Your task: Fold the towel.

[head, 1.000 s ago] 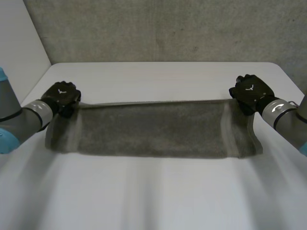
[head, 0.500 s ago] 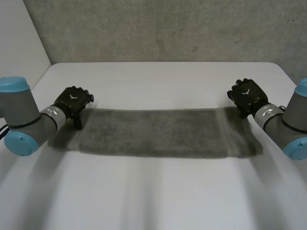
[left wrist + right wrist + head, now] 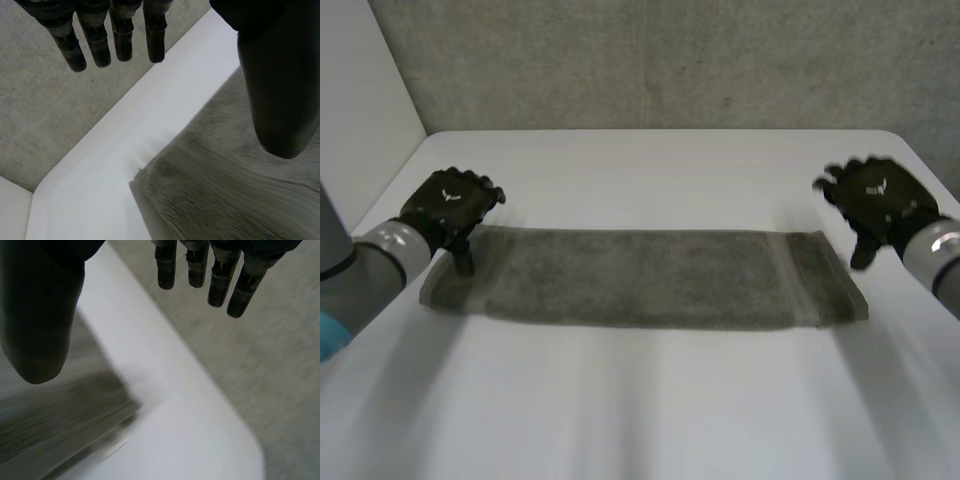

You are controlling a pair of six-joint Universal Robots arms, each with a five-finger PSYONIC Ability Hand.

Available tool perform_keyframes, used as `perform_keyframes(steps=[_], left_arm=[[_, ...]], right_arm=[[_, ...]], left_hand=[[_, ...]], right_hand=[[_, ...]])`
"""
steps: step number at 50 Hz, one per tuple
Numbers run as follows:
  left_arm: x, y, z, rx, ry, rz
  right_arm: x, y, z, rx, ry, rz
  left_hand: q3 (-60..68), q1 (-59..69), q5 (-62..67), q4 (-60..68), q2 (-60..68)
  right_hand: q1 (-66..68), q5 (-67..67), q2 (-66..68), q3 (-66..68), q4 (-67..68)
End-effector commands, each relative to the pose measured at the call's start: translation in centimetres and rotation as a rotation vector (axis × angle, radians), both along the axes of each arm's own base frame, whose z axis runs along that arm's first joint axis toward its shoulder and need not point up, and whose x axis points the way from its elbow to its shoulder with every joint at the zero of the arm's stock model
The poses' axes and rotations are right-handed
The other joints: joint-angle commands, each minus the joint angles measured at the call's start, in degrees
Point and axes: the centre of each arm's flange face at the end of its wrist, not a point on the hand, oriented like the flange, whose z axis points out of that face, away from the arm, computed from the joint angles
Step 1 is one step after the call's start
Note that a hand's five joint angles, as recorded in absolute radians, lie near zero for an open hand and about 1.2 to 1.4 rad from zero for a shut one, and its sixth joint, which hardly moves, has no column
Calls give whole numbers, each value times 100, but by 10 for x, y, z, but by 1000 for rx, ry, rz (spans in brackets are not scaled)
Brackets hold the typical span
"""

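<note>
A dark grey towel [image 3: 650,278] lies flat on the white table [image 3: 650,400] as a long folded strip running left to right. My left hand [image 3: 448,205] hovers over its far left corner, open, fingers straight and thumb [image 3: 272,85] apart, holding nothing. The towel's corner [image 3: 150,175] lies below that hand. My right hand [image 3: 880,200] is lifted just beyond the towel's far right corner, open as well, with fingers [image 3: 205,270] spread above the towel's end [image 3: 60,425].
The table's far edge [image 3: 660,131] meets a grey concrete wall [image 3: 660,60]. A rounded table corner [image 3: 250,450] lies past the right hand, and another table corner [image 3: 45,185] past the left hand.
Both hands have let go of the towel's far corners and opened. The lifted far edge has dropped flat onto the table, and the right hand has drawn away to the right.
</note>
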Motion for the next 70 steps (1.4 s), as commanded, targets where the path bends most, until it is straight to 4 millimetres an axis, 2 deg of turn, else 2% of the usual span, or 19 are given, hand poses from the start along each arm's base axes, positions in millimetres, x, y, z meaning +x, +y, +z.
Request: perform_keyframes(steps=[1, 6, 21, 28, 33, 42, 44, 50, 54, 56, 57, 59, 60, 61, 62, 64, 65, 67, 70], left_arm=[[7, 31, 2, 2, 20, -29], [7, 48, 1, 23, 50, -47], [9, 52, -1, 55, 92, -33], [9, 52, -1, 54, 92, -31], [9, 52, -1, 54, 93, -29], [12, 52, 6, 34, 98, -17], [15, 50, 8, 28, 101, -7], [16, 49, 10, 33, 129, 3], [16, 49, 10, 34, 131, 4], [16, 49, 10, 33, 132, 2], [16, 49, 10, 33, 132, 2], [16, 50, 11, 32, 132, 2], [16, 50, 11, 31, 132, 2], [16, 50, 12, 27, 132, 3], [16, 50, 12, 27, 132, 3], [16, 50, 13, 23, 133, 3], [16, 50, 13, 23, 133, 3], [16, 50, 14, 20, 133, 6], [17, 50, 15, 16, 133, 7]], right_arm=[[-12, 33, -34, 207, 27, -7], [-18, 29, -53, 230, 45, 29], [-20, 12, -85, 227, 58, 67], [-24, 4, -82, 185, 56, 60], [-28, -1, -83, 178, 63, 51], [-87, -28, -66, 85, 173, -92], [-106, -38, -50, 23, 209, -141], [-111, -49, -2, -119, 238, -155], [-87, -43, 23, -187, 230, -81], [-37, -26, 44, -251, 192, 58], [-37, -26, 44, -251, 192, 59], [16, -2, 53, -288, 151, 202], [16, -2, 53, -289, 151, 203], [41, 13, 54, -297, 133, 278], [42, 13, 54, -297, 133, 279], [96, 49, 43, -284, 111, 452], [96, 49, 43, -284, 111, 453], [146, 89, 24, -257, 102, 610], [180, 117, 2, -244, 102, 709]], left_hand=[[-291, -249, -111, -336, -221], [-291, -182, -43, -336, -154], [-291, -182, -43, -336, -154], [-291, -199, -60, -336, -171], [-291, -232, -94, -336, -204], [-291, -249, -111, -336, -221], [-291, -249, -111, -336, -221], [-291, -232, -94, -336, -204], [-291, -232, -94, -336, -204], [-291, -232, -94, -336, -204], [-291, -232, -94, -336, -204], [-291, -232, -94, -336, -204], [-291, -232, -94, -336, -204], [-291, -232, -94, -336, -204], [-291, -232, -94, -336, -204], [-291, -232, -94, -336, -204], [-291, -232, -94, -336, -204], [-291, -232, -94, -336, -204], [-291, -232, -94, -336, -204]], right_hand=[[140, 206, 168, -241, -437], [799, 865, 827, -241, -437], [2362, 2427, 2390, -241, -437], [6323, 6389, 6352, -241, -437], [6596, 6662, 6625, -241, -437], [6596, 6662, 6625, -241, -437], [6596, 6662, 6625, -241, -437], [6596, 6662, 6625, -241, -437], [6596, 6662, 6625, -241, -437], [6596, 6662, 6625, -241, -437], [6596, 6662, 6625, -241, -437], [6596, 6662, 6625, -241, -437], [6596, 6662, 6625, -241, -437], [6596, 6662, 6625, -241, -437], [6596, 6662, 6625, -241, -437], [6596, 6662, 6625, -241, -437], [6596, 6662, 6625, -241, -437], [6596, 6662, 6625, -241, -437], [6596, 6662, 6625, -241, -437]])
